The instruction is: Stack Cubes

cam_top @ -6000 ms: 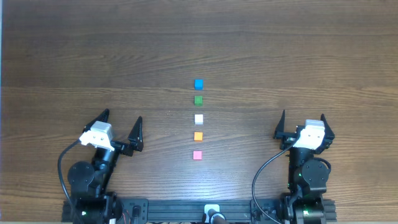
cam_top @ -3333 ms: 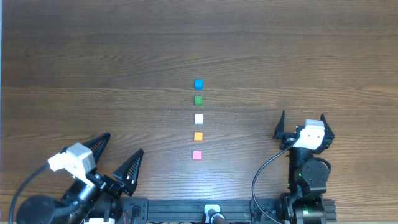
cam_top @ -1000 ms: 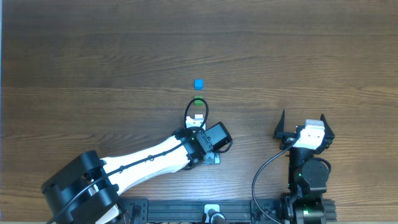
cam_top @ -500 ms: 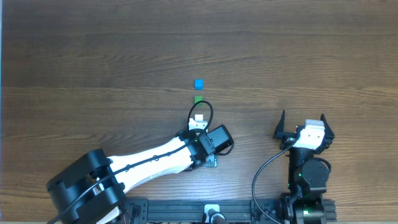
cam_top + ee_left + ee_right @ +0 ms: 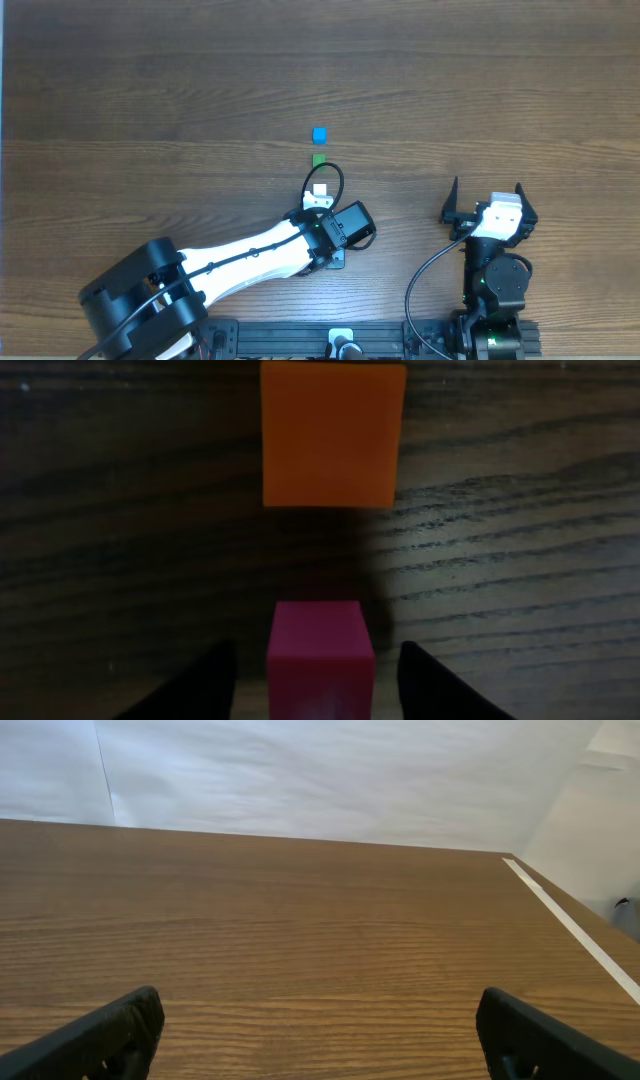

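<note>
A pink cube [image 5: 320, 658] sits on the wood between the two fingers of my left gripper [image 5: 320, 695], which is open, with a gap on each side of the cube. Just beyond it lies an orange cube [image 5: 333, 432]. From above, the left arm's wrist [image 5: 340, 225] covers both of these. A white cube [image 5: 321, 190] shows inside the cable loop, a green cube [image 5: 319, 160] peeks out past it, and a blue cube [image 5: 319, 134] lies farthest away. My right gripper [image 5: 485, 203] stands open by its base at the right, holding nothing.
The dark wooden table [image 5: 150, 90] stretches bare on all sides of the cube row. In the right wrist view the table's far edge [image 5: 560, 910] meets a white wall.
The left arm swung from its rest at the left to the middle of the table and came down over the pink cube. The right arm has not moved.
</note>
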Robot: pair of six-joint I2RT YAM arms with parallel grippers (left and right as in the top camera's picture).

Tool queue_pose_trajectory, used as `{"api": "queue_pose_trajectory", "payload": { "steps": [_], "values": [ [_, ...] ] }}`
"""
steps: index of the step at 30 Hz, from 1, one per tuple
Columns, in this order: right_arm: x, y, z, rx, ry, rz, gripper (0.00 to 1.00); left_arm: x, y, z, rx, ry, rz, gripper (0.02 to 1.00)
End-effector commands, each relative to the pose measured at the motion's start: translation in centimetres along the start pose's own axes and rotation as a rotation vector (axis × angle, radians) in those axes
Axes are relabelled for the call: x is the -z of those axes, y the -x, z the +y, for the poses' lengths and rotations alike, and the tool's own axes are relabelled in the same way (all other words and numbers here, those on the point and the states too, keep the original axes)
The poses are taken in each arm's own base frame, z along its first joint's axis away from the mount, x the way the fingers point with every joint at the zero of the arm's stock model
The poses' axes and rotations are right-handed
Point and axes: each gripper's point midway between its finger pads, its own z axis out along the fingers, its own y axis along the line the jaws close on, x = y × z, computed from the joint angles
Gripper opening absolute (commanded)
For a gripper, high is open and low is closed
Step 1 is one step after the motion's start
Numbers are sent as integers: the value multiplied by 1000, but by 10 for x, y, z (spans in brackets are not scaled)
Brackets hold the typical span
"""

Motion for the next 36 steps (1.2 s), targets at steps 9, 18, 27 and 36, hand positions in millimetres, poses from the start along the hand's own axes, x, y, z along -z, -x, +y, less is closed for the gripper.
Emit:
{"api": "queue_pose_trajectory", "payload": {
  "steps": [9,18,27,36],
  "values": [
    [0,-2,3,6,14,2,993,-1,4,-2,2,11,-15,358],
    [0,-2,3,6,14,2,993,-3,3,-1,5,17,-10,187],
    [0,-2,3,6,14,2,993,28,25,-11,33,34,-36,40],
    [0,-2,3,6,14,2,993,92,114,-23,82,-64,-137,38]
  ]
}}
